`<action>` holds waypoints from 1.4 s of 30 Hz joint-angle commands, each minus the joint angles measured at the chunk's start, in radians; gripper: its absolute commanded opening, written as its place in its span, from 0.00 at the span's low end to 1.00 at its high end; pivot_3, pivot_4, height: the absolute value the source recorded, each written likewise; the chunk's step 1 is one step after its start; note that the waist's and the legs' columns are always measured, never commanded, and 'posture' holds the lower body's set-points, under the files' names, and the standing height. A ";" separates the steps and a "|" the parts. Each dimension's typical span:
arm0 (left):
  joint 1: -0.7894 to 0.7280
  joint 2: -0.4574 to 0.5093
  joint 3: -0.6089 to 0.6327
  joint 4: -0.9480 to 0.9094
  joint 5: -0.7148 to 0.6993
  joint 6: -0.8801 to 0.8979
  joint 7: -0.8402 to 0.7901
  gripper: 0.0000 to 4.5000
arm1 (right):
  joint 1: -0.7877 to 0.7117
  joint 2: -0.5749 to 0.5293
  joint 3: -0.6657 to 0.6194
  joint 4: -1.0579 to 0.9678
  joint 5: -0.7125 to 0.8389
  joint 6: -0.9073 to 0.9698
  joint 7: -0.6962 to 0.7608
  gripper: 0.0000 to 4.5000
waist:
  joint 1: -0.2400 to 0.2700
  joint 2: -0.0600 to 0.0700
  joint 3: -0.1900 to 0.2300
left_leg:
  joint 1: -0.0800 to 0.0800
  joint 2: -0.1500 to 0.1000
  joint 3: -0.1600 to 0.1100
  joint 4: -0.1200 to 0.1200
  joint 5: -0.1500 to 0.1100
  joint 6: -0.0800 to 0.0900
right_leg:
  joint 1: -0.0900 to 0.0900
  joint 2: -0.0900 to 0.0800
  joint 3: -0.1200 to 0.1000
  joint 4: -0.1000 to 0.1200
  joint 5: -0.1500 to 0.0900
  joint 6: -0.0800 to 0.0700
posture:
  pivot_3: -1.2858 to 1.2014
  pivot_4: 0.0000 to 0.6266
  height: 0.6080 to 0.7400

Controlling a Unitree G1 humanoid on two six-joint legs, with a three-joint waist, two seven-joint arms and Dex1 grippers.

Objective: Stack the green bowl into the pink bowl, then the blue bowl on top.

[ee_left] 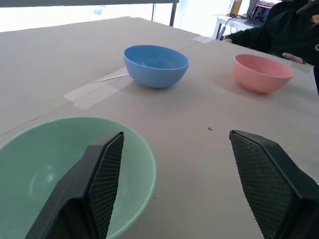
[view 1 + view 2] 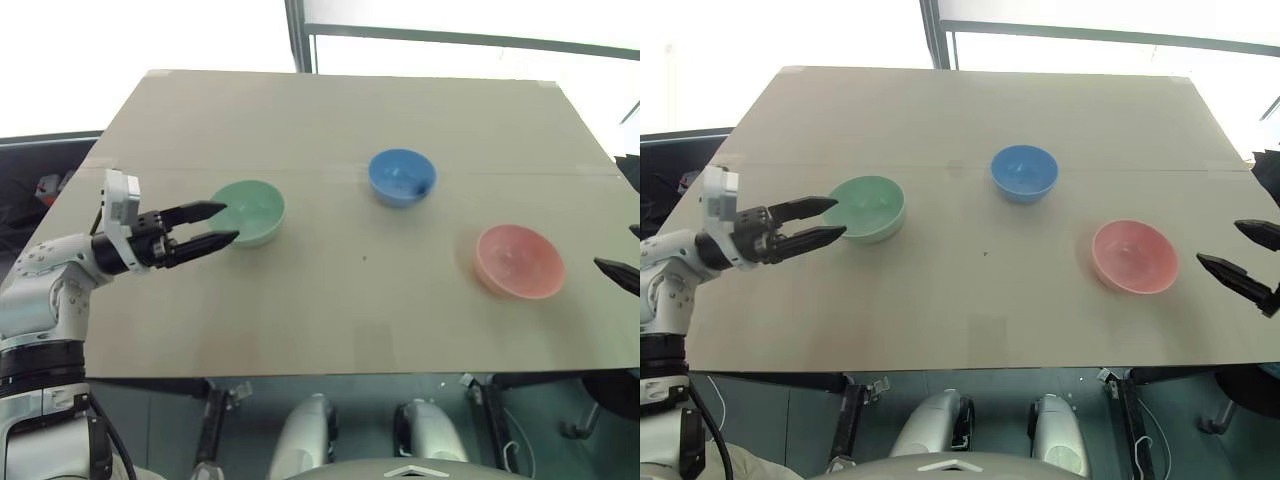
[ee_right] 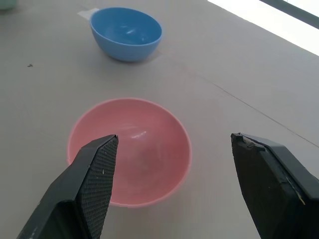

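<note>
While bowls sit apart | left claw point(image 2: 222, 224) spread at green bowl point(image 2: 252, 211) rim | right claw point(image 2: 1240, 252) spread

One green bowl point(image 2: 250, 211), one blue bowl point(image 2: 401, 177), one pink bowl point(image 2: 519, 260).

right claw point(image 2: 625, 262) cut by frame edge, green bowl point(image 1: 55, 164) partly behind finger

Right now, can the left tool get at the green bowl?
Probably yes. The left tool is open right at the green bowl's near rim, one finger already over it, and nothing lies between them on the table.
</note>
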 commanded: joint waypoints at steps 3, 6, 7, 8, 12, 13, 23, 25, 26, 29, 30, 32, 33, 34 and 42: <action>-0.020 -0.066 -0.044 -0.165 -0.062 0.051 0.038 0.80 | -0.080 -0.006 0.158 -0.155 0.018 0.079 -0.108 0.84 | 0.000 0.000 0.000 | 0.000 0.000 0.000 0.001 0.000 0.000 | 0.000 0.000 0.000 0.001 0.000 0.000 | 0.52 0.24 1.00; -0.007 -0.096 -0.076 -0.237 -0.085 0.066 0.037 0.80 | -0.136 -0.018 0.293 -0.247 -0.023 0.140 -0.199 0.84 | 0.000 0.000 0.000 | -0.001 0.000 -0.001 0.001 0.000 0.000 | 0.000 0.000 0.000 0.001 0.000 0.000 | 0.52 0.24 1.00; -0.004 -0.103 -0.082 -0.254 -0.094 0.074 0.037 0.80 | -0.159 -0.014 0.324 -0.262 0.004 0.171 -0.205 0.84 | 0.000 0.000 0.000 | -0.001 0.000 -0.001 0.002 0.000 0.000 | 0.000 0.000 0.000 0.001 0.000 0.000 | 0.52 0.24 1.00; 0.000 -0.111 -0.093 -0.275 -0.094 0.076 0.043 0.80 | -0.187 -0.011 0.361 -0.271 0.029 0.212 -0.216 0.84 | 0.000 0.000 0.000 | -0.001 0.000 -0.001 0.002 0.000 0.000 | 0.000 0.000 0.000 0.001 0.000 0.000 | 0.52 0.24 1.00; 0.008 -0.131 -0.117 -0.341 -0.102 0.094 0.077 0.80 | -0.267 -0.006 0.474 -0.273 -0.027 0.322 -0.329 0.84 | 0.001 0.000 0.000 | -0.001 0.000 -0.001 0.003 0.000 0.000 | 0.000 0.000 0.000 0.001 0.000 0.000 | 0.52 0.24 1.00; 0.016 -0.134 -0.121 -0.354 -0.102 0.094 0.083 0.80 | -0.280 0.007 0.491 -0.263 -0.045 0.334 -0.361 0.84 | 0.002 0.000 0.000 | -0.001 0.000 -0.001 0.003 0.000 0.000 | 0.000 0.000 -0.001 0.001 0.000 0.000 | 0.52 0.24 1.00; 0.059 -0.137 -0.143 -0.411 -0.100 0.073 0.068 0.80 | -0.279 0.063 0.569 -0.300 -0.054 0.465 -0.465 0.84 | 0.001 0.000 0.000 | -0.002 0.000 -0.001 0.003 0.000 0.000 | 0.000 0.000 -0.001 0.001 0.000 0.000 | 0.52 0.24 1.00; 0.062 -0.129 -0.156 -0.412 -0.079 0.058 0.060 0.80 | -0.284 0.069 0.589 -0.297 -0.068 0.473 -0.475 0.84 | 0.001 0.000 0.000 | -0.002 0.000 -0.002 0.003 0.000 0.000 | 0.000 0.000 -0.001 0.001 0.000 0.000 | 0.52 0.24 1.00; 0.067 -0.122 -0.166 -0.414 -0.067 0.046 0.050 0.80 | -0.293 0.074 0.603 -0.285 -0.075 0.487 -0.487 0.84 | 0.001 0.000 0.000 | -0.002 0.000 -0.001 0.003 0.000 0.000 | 0.000 0.000 -0.001 0.001 0.000 0.000 | 0.52 0.24 1.00; 0.074 -0.110 -0.179 -0.419 -0.054 0.027 0.034 0.80 | -0.326 0.089 0.638 -0.260 -0.088 0.526 -0.511 0.84 | 0.000 0.000 0.000 | -0.002 0.000 -0.001 0.003 0.000 0.000 | 0.000 0.001 -0.001 0.000 0.000 0.000 | 0.52 0.24 1.00; 0.076 -0.107 -0.180 -0.421 -0.055 0.025 0.031 0.80 | -0.340 0.096 0.647 -0.255 -0.090 0.544 -0.521 0.84 | 0.000 0.000 0.000 | -0.002 0.000 -0.001 0.003 0.000 0.000 | 0.000 0.001 -0.001 0.000 0.000 0.000 | 0.52 0.24 1.00; 0.078 -0.099 -0.180 -0.424 -0.056 0.019 0.023 0.82 | -0.364 0.107 0.665 -0.241 -0.100 0.567 -0.538 0.79 | 0.000 0.000 0.000 | -0.002 0.000 -0.001 0.003 0.000 0.000 | 0.000 0.001 -0.001 0.001 0.000 0.000 | 0.52 0.24 1.00; 0.078 -0.096 -0.179 -0.425 -0.057 0.018 0.019 0.83 | -0.375 0.112 0.673 -0.233 -0.108 0.574 -0.547 0.73 | 0.000 0.000 0.000 | -0.002 0.000 -0.001 0.003 0.000 0.000 | 0.000 0.001 -0.001 0.001 0.000 0.000 | 0.52 0.24 1.00; 0.079 -0.093 -0.178 -0.424 -0.056 0.015 0.016 0.83 | -0.385 0.115 0.682 -0.223 -0.119 0.577 -0.557 0.68 | 0.000 0.000 0.000 | -0.002 0.000 -0.002 0.003 0.000 0.000 | 0.000 0.001 -0.001 0.001 0.000 0.000 | 0.52 0.24 1.00; 0.091 -0.094 -0.167 -0.398 -0.036 -0.007 0.049 0.83 | -0.440 0.124 0.734 -0.211 -0.160 0.552 -0.552 0.08 | 0.000 0.000 0.000 | -0.003 0.000 -0.001 0.003 0.000 0.000 | -0.001 0.001 -0.001 0.000 0.000 0.000 | 0.52 0.24 1.00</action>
